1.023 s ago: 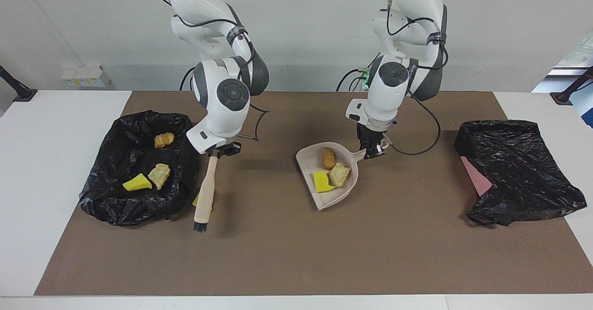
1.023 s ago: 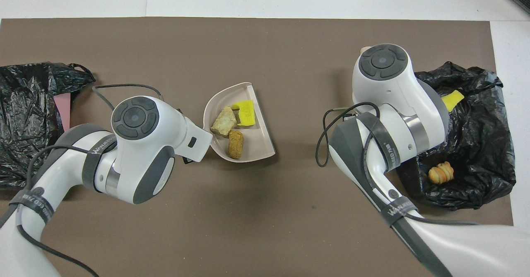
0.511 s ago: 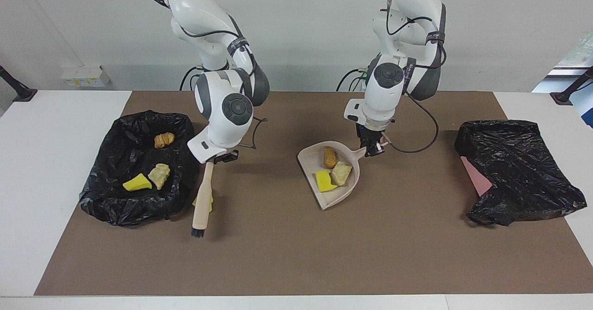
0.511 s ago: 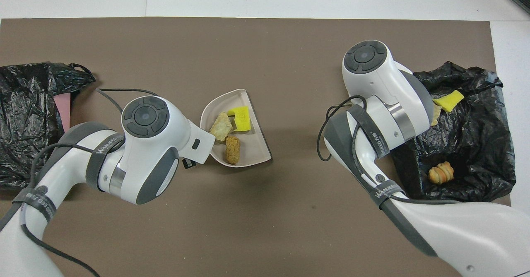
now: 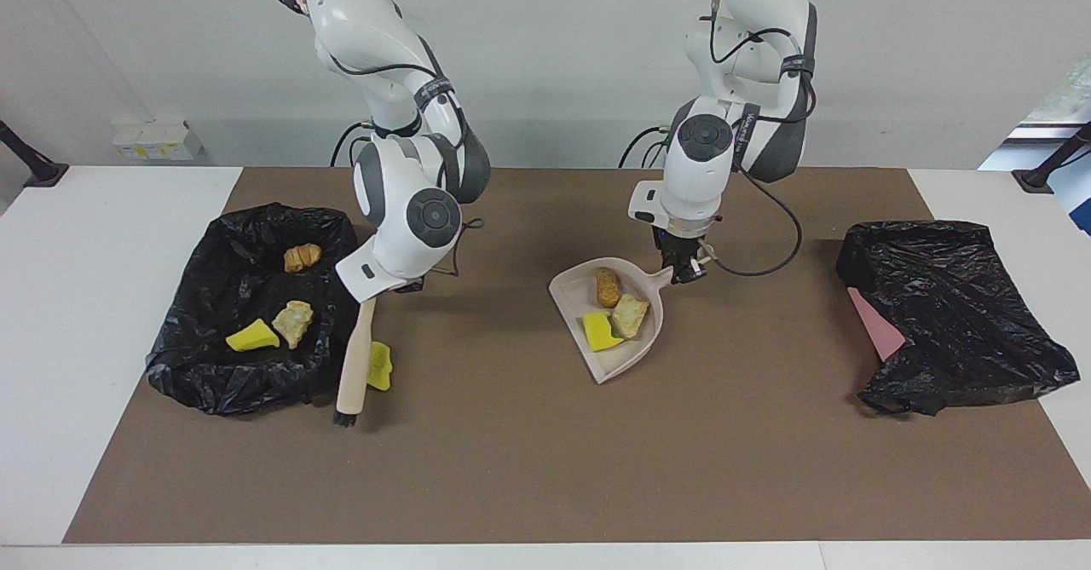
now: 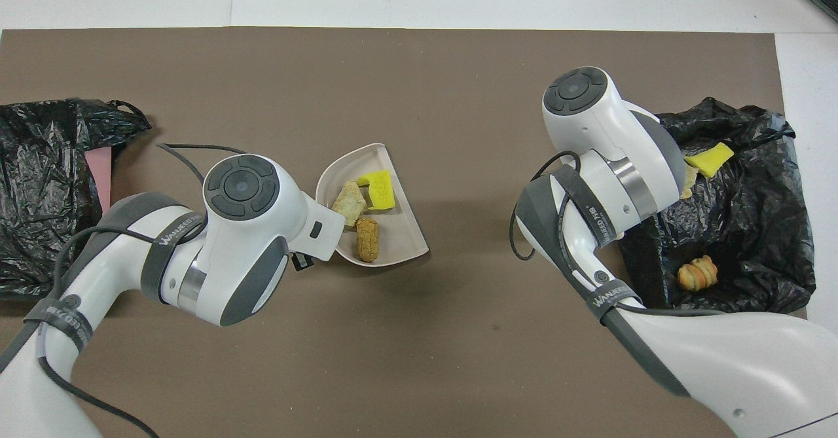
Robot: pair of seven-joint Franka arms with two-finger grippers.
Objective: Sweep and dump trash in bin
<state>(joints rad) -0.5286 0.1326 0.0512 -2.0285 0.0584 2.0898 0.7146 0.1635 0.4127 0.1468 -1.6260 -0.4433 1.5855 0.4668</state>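
1. While looking across the table toward the robots, finding the left gripper (image 5: 682, 270) clamping tight on the handle of the dustpan (image 5: 626, 364), near the middle of the mat (image 5: 545, 468).
2. Noting three chunks lying together in the dustpan: a yellow chunk (image 5: 600, 332), a beige chunk (image 5: 631, 314) and a brown chunk (image 5: 607, 287).
3. Finding the right gripper (image 5: 385, 287) closed partway on the top of the brush (image 5: 354, 357), with the bristles pointing down at the mat just beside the bin (image 5: 247, 387), toward the right arm's end.
4. Spotting one loose chunk (image 5: 379, 365), yellow, lying on the mat right against the brush, and three more chunks already sitting in the bin.
5. Judging the chunks as light: the yellow ones looking spongy and soft, the lumps looking harder and apt to roll. Favouring sweeping over pinching, and carrying the dustpan by its handle, keeping the open lip from dipping and spilling the load.
6. Comparing views: relying on the facing view alone for both grips, the brush and the loose chunk, all hiding beneath the arms from overhead. Gaining from overhead a plain look into the dustpan. Failing in either view to tell whether the dustpan is resting on the mat or hanging just above it.
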